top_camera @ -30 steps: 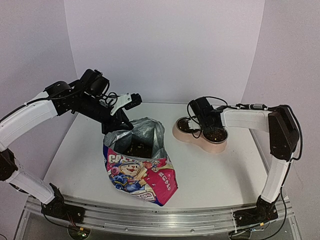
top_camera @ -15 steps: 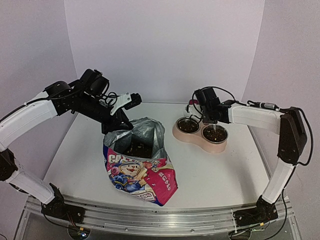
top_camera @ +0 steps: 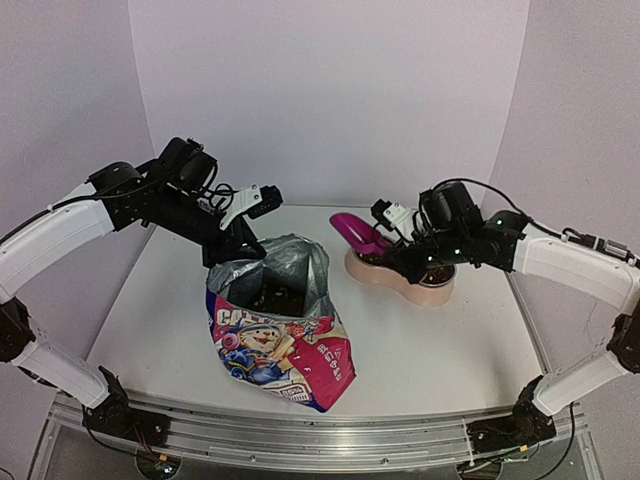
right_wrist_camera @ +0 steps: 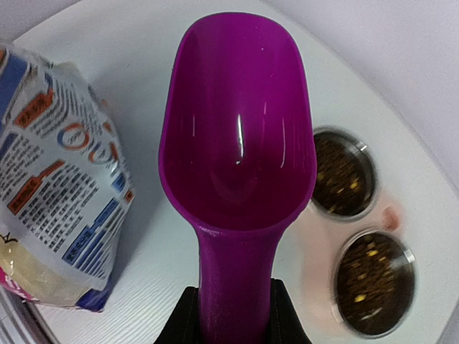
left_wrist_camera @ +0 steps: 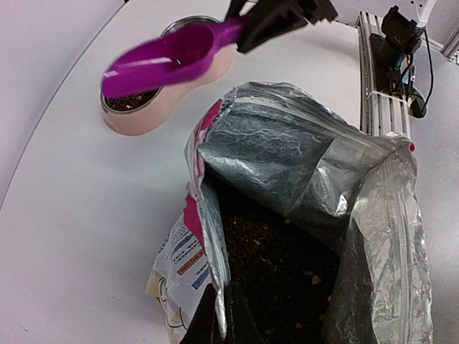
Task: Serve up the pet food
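Top view, change: the right gripper (top_camera: 393, 238), bent low over the feeder (top_camera: 425, 296) a second ago, is now riding higher and swinging the magenta scoop (top_camera: 356, 230) leftward toward the pouch (top_camera: 290, 350).
Top view, meaning: one pour is probably ending, and a return to the pouch for another scoopful seems to be starting.
Top view, left gripper (top_camera: 222, 252): staying put, holding the pouch mouth open at its far rim.
Left wrist view, fingers (left_wrist_camera: 203, 328): pinching the foil rim of the pouch (left_wrist_camera: 287, 150) between them.
Left wrist view, kibble (left_wrist_camera: 276, 261): lying dark in the pouch's depth, with more showing in a bowl under the passing scoop (left_wrist_camera: 161, 61).
Right wrist view, fingers (right_wrist_camera: 183, 319): clamping the scoop (right_wrist_camera: 237, 136) by its handle, the cup facing up and carrying nothing.
Right wrist view, bowls (right_wrist_camera: 343, 172): both holding kibble.
Count: two arms, one scoop, one pouch, one feeder, two bowls.
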